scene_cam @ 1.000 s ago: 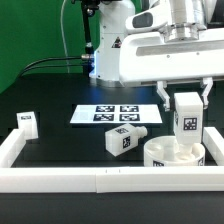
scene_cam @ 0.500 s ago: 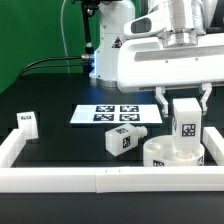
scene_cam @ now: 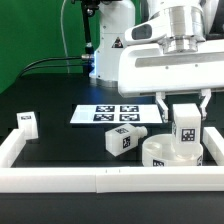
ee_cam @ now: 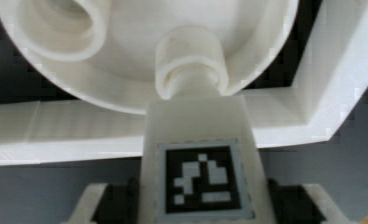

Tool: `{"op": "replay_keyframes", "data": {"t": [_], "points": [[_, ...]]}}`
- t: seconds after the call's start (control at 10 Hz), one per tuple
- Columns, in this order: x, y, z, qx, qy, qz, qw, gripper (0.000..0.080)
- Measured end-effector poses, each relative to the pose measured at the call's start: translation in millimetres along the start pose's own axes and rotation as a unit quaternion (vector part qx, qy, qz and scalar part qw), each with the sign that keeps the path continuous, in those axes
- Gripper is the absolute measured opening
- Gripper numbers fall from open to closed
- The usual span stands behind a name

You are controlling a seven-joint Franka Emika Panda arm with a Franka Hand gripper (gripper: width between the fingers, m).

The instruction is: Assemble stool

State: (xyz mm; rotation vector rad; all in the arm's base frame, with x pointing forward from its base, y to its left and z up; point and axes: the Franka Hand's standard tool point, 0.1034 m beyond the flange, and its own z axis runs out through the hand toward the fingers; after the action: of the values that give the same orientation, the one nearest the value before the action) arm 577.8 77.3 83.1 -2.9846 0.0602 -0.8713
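Note:
The round white seat disc [scene_cam: 168,153] lies at the exterior view's right, against the border rail. My gripper [scene_cam: 182,111] is shut on a chunky white tagged leg [scene_cam: 184,129] and holds it upright over the disc. In the wrist view the leg [ee_cam: 202,150] sits between my fingers, its narrow end [ee_cam: 191,62] at the mouth of a socket on the disc; I cannot tell whether it touches. A second leg [scene_cam: 122,137] lies on the table near the middle. A third leg [scene_cam: 25,123] stands at the exterior view's left.
The long white border rail [scene_cam: 70,178] runs along the front and both sides. The marker board [scene_cam: 117,114] lies flat behind the loose leg. The robot's base [scene_cam: 110,40] stands at the back with black cables to its left.
My gripper and the held leg have shifted slightly down, closer over the seat disc. The other parts have not moved.

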Motion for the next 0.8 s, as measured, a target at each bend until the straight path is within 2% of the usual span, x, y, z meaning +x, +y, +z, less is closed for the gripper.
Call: {"op": "replay_keyframes", "data": {"t": [0.4,0.5,0.6,0.7,0.8], "points": [[-1.8,-0.7,1.0,0.001,-0.007,0.0,1.0,0.0336],[-2.7,-0.7,1.4,0.001,-0.009,0.0,1.0,0.0397],[-2.8,-0.7,1.4,0.001,-0.009,0.0,1.0,0.0567],[-2.9,-0.7,1.5,0.001,-0.009,0.0,1.0,0.0567],[-4.0,-0.8,1.9,0.001,-0.013,0.0,1.0,0.0634]]}}
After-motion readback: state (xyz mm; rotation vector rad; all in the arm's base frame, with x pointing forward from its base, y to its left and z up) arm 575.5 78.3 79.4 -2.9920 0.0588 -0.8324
